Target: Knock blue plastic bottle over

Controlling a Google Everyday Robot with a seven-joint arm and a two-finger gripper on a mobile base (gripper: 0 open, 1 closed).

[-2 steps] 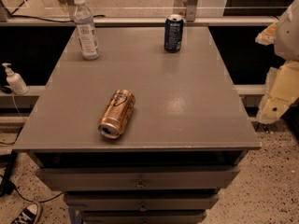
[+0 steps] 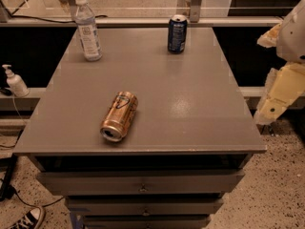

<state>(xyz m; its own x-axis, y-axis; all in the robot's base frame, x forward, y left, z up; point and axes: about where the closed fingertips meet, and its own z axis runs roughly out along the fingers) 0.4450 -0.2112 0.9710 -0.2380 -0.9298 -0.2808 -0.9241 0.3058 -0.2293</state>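
Currently in the approach step. My gripper (image 2: pixel 268 112) hangs off the table's (image 2: pixel 190 104) right edge, open and empty. The clear plastic bottle (image 2: pixel 87 30) stands upright at the far left corner. Next move, as I judge it: reach across and shove the dark can high on its side.

The clear plastic bottle (image 2: pixel 88 30) stands upright at the far left corner of the grey table (image 2: pixel 190 104). A dark blue can (image 2: pixel 177 34) stands upright by the table's far edge. A gold can (image 2: pixel 119 116) lies on its side near the table's front edge. The gripper (image 2: pixel 268 111) hangs beyond the table's right edge.
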